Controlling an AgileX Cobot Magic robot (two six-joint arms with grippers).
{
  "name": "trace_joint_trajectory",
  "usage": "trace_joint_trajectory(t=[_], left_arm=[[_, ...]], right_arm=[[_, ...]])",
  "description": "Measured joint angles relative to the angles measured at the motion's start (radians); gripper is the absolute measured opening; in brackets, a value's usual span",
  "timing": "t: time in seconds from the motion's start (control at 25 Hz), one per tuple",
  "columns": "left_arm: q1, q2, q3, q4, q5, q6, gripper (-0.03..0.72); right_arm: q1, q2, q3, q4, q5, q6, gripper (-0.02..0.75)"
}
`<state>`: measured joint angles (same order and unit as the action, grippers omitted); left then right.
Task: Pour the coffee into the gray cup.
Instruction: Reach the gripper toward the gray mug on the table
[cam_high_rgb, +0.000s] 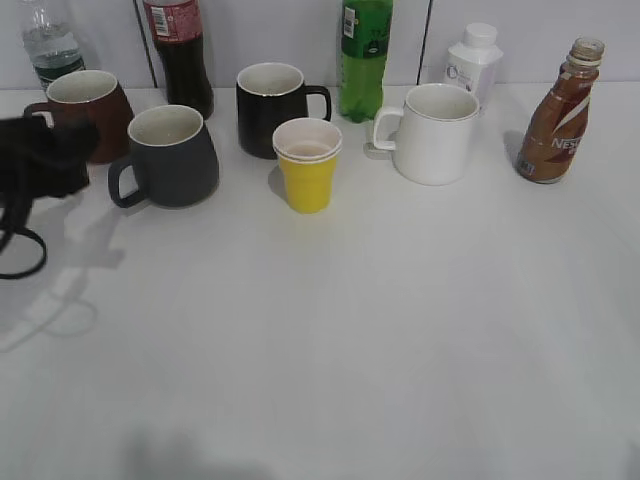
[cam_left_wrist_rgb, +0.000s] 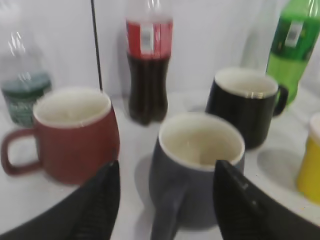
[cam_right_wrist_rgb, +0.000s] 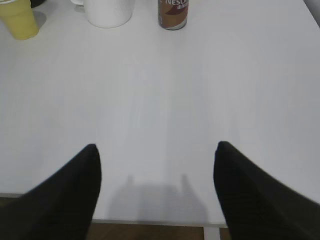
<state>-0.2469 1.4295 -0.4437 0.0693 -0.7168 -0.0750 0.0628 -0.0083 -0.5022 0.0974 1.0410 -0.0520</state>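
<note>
Leftmost, left claw (cam_left_wrist_rgb: 165, 200) spread wide, empty, just short of handle of squat slate-gray matte cup (cam_high_rgb: 172, 155). Far right on white surface (cam_high_rgb: 350, 330), curvy brown coffee bottle (cam_high_rgb: 560, 115) upright, uncapped, straight ahead of right claw (cam_right_wrist_rgb: 155, 190), likewise wide, empty, well short, clearly nearer.

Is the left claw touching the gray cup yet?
Apart. In the left wrist view, the open fingers are lined up with the gray cup's handle, still short of it.

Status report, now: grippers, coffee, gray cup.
Left gripper open, just short of gray cup handle. Right gripper open, empty. Coffee upright, far right, untouched. White mug beside it.
</note>
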Motion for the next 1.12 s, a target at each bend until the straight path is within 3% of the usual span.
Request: trace_joint_trajectory(t=[0.64,0.92,1.12], left_arm=[[-0.003,0.344,0.005,0.028,-0.262,0.015,0.448],[-0.003,0.417,0.005,-0.087,-0.357,0.059,0.447],[-0.003,0.457,-0.014,-0.094,-0.389,0.061,0.445]], right_arm=[[0.000,0.000,0.000,0.000,0.001,0.000,0.548],[0.000,0.000,0.000,0.000,0.001,0.000,0.548],[0.000,0.000,0.000,0.000,0.001,0.000,0.548]])
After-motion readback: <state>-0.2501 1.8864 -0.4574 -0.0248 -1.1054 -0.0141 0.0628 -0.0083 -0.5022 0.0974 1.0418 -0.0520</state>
